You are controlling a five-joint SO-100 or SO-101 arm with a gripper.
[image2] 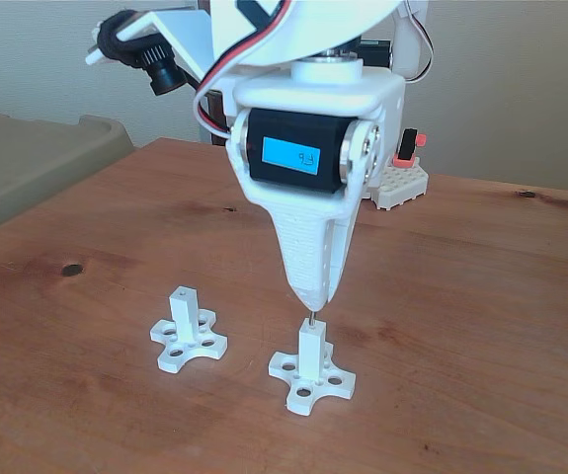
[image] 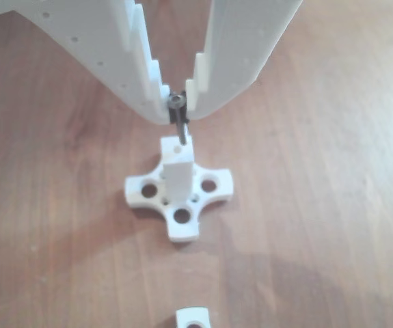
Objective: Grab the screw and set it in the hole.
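The white plastic pincer (image: 177, 102) is gripping the thin dark grey metal screw (image: 180, 126) by its head, its tip just beside the small round hole (image: 176, 145) atop the square white post (image: 176, 174).

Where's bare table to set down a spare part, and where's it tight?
Free: the wide stretch right of the post under the gripper, and the near-left table in front of the second post. Tight: around the post with the screw over it, and the gap between the two bases.
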